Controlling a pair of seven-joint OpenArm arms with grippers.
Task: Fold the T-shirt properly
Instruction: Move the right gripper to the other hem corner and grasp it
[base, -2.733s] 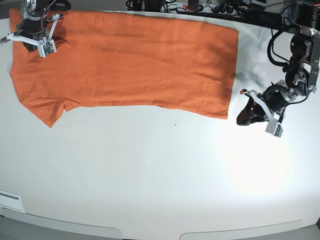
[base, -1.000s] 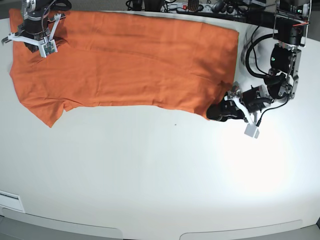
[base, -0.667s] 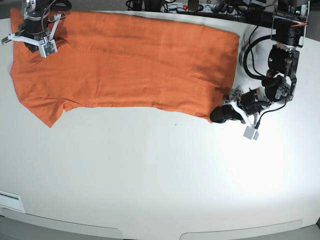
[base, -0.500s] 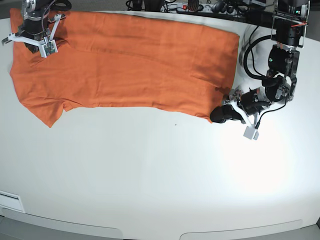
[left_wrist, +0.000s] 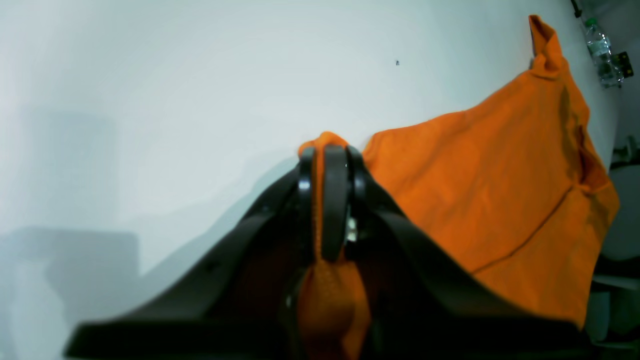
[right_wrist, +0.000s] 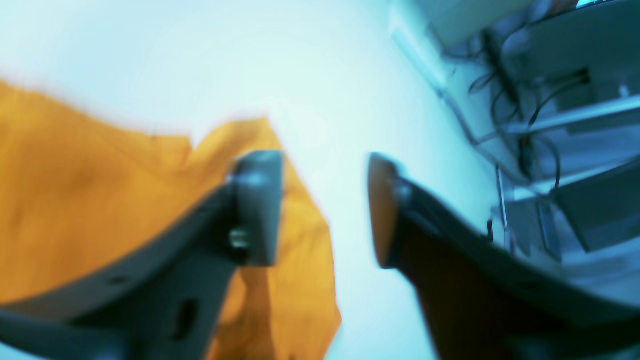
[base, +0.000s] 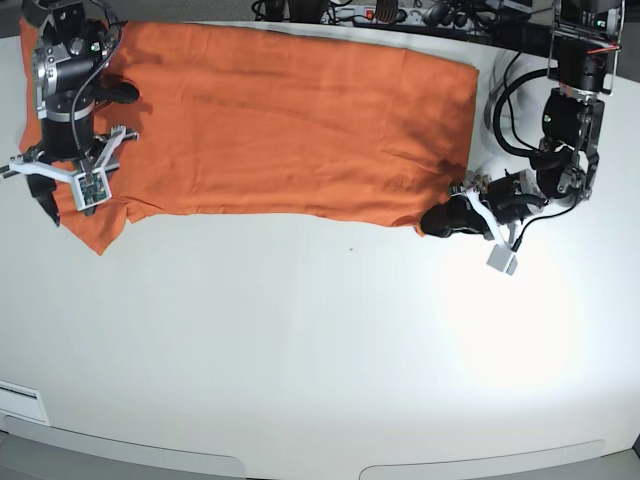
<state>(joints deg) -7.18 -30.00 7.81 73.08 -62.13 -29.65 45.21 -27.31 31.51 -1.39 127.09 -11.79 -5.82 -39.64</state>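
The orange T-shirt (base: 280, 120) lies spread flat across the back of the white table (base: 320, 340), neck end at the left. My left gripper (base: 434, 222) is at the shirt's lower right hem corner. In the left wrist view it (left_wrist: 326, 160) is shut on a fold of the orange fabric (left_wrist: 475, 175). My right gripper (base: 62, 192) hovers over the left sleeve. In the right wrist view it (right_wrist: 320, 205) is open and empty, with the blurred orange cloth (right_wrist: 75, 200) under one of its fingers (right_wrist: 255, 200).
Cables and a power strip (base: 370, 12) run along the table's back edge. A water bottle (left_wrist: 600, 45) stands beyond the shirt. Shelving with cables (right_wrist: 550, 100) is off the table's side. A white label (base: 20, 400) sits at the front left.
My right arm has moved from the shirt's top left corner down to the left sleeve, still open. My left gripper came in from the right and stays shut on the hem corner.
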